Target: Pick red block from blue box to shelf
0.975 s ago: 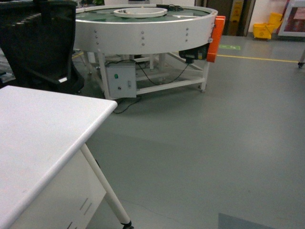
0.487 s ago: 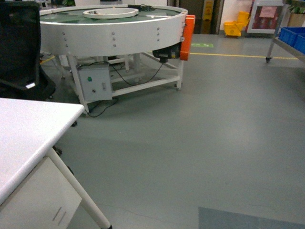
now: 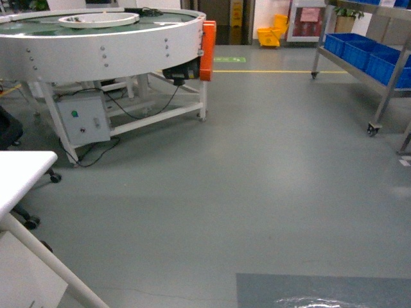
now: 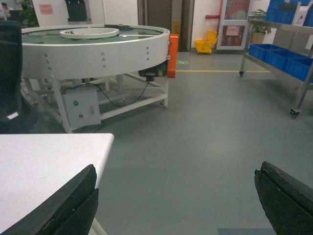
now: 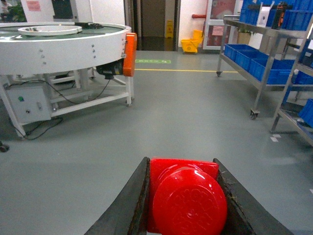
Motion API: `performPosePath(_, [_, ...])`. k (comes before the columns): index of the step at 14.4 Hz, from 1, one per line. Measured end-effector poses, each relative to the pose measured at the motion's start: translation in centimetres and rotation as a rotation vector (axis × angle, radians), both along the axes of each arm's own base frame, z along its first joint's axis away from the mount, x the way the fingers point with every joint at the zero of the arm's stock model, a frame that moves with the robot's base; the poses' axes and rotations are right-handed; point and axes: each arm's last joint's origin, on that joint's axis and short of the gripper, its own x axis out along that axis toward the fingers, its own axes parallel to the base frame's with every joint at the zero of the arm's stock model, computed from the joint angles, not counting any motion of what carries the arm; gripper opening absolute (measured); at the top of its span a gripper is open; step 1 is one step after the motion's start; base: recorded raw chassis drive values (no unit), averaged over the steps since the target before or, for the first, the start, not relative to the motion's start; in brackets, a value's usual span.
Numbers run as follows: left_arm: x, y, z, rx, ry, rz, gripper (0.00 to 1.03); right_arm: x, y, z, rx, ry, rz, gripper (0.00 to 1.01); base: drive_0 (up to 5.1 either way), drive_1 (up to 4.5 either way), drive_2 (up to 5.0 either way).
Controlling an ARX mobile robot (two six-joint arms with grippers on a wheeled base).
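Two grippers in view. Right gripper clamped on red block, round stud facing camera, block squeezed between dark fingers. Left gripper with jaws wide apart, nothing between, hanging over corner of white table. Grey floor ahead. Round white conveyor at left, orange panel on its side. Steel shelf at right on castors, dark blue crates on tiers. Yellow mop bucket far back, probably near doorway. Blue boxes visible.
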Motion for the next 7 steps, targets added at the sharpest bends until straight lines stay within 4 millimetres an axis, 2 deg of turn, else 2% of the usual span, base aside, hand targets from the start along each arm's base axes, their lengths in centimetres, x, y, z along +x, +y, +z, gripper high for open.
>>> performPosePath(7, [0.00, 0.00, 0.00, 0.000, 0.000, 0.000, 0.98, 0.00, 0.00, -0.01, 0.000, 0.001, -0.001, 0.28, -1.4, -1.44, -1.4])
